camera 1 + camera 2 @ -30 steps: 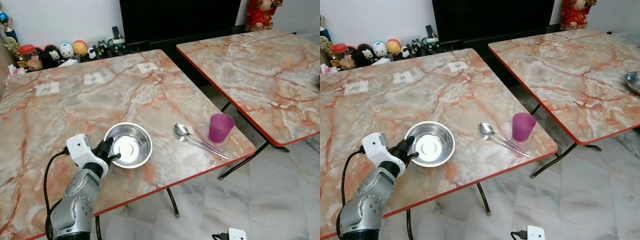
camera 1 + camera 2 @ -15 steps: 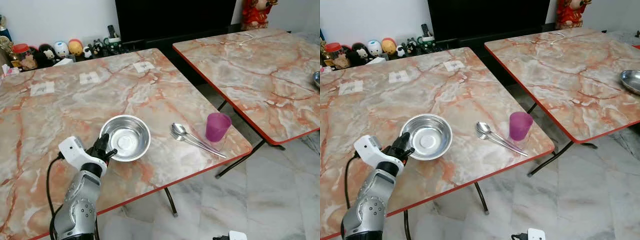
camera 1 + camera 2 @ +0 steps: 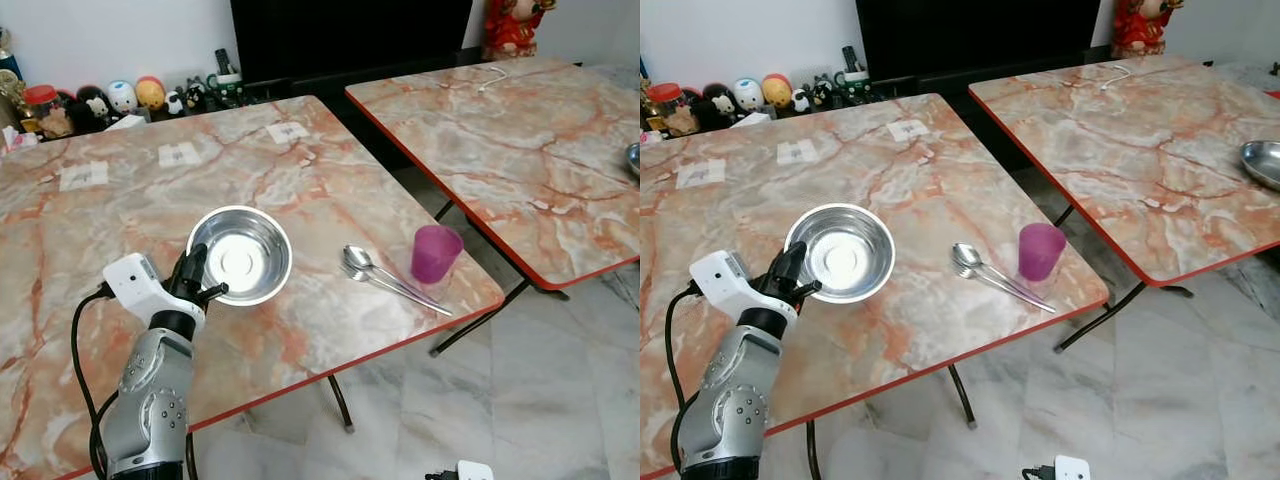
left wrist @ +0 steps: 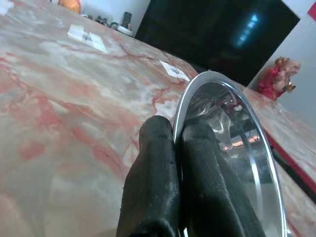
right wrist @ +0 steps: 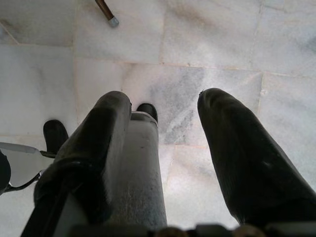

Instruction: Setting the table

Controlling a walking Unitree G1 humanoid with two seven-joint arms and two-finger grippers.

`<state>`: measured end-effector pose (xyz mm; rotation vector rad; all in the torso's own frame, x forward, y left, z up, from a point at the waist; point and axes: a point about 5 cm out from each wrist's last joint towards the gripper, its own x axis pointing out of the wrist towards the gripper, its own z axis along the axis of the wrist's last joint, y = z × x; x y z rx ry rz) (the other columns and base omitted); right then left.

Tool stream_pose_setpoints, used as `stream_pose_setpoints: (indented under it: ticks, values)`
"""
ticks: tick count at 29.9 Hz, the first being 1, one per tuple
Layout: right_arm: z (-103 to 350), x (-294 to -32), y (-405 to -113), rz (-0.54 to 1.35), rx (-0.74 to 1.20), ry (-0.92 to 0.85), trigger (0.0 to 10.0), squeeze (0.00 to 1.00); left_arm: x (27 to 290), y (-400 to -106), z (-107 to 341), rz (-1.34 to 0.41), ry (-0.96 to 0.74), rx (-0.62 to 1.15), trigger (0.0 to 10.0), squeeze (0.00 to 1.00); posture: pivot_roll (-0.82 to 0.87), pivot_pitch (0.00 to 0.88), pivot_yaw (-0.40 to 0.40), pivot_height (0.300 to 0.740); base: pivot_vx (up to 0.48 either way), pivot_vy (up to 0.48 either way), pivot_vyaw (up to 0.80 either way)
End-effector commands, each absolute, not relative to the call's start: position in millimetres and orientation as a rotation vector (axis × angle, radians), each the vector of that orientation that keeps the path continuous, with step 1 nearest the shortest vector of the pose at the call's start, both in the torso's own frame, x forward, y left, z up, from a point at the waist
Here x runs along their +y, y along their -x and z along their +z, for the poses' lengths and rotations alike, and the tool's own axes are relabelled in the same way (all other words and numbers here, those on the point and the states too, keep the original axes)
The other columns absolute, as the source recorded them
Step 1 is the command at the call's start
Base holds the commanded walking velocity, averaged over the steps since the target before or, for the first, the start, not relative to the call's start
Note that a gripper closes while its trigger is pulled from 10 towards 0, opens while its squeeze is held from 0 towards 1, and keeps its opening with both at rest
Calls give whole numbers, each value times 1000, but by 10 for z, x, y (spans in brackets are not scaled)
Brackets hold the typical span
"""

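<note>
Steel bowl [image 3: 240,254] left of centre in the frame, tilted up off the marble tabletop [image 3: 120,215], rim pinched by the left end effector [image 3: 196,283]. Spoon, fork [image 3: 385,277] and purple cup [image 3: 436,254] just right of it. Right end effector [image 5: 163,148] spread apart over the floor [image 5: 207,44].
</note>
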<state>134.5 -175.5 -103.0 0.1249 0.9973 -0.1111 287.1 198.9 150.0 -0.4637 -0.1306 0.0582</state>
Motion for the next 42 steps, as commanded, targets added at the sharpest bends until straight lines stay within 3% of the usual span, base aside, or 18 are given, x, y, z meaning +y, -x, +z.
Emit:
stream_pose_setpoints:
  ticks: [1,11,30,36,39,42]
  values:
    - [-1030,-1766,-1342,-99,998,-101,10000,0,1962,-2874,1583,37,446,-169,10000,0,84,0,-18,740,0,-405,0]
    - [-1025,-1749,-1359,-91,993,-102,10000,0,1983,-2882,1591,48,427,-173,10000,0,87,0,-13,740,0,-412,720]
    - [-1027,-1747,-1358,-106,995,-124,10000,0,2055,-2885,1611,93,430,-187,10000,0,87,0,-16,740,0,-418,0]
    - [-1026,-1751,-1361,-100,995,-117,10000,0,2072,-2902,1736,92,489,-242,10000,0,86,3,-18,740,0,-416,0]
    - [-1025,-1754,-1363,-99,995,-118,10000,0,1961,-2952,2071,6,497,-345,10000,0,88,1,-20,740,0,-420,0]
    - [-1025,-1753,-1363,-98,995,-118,10000,0,1917,-2962,2138,-23,484,-359,10000,0,88,1,-20,740,0,-420,0]
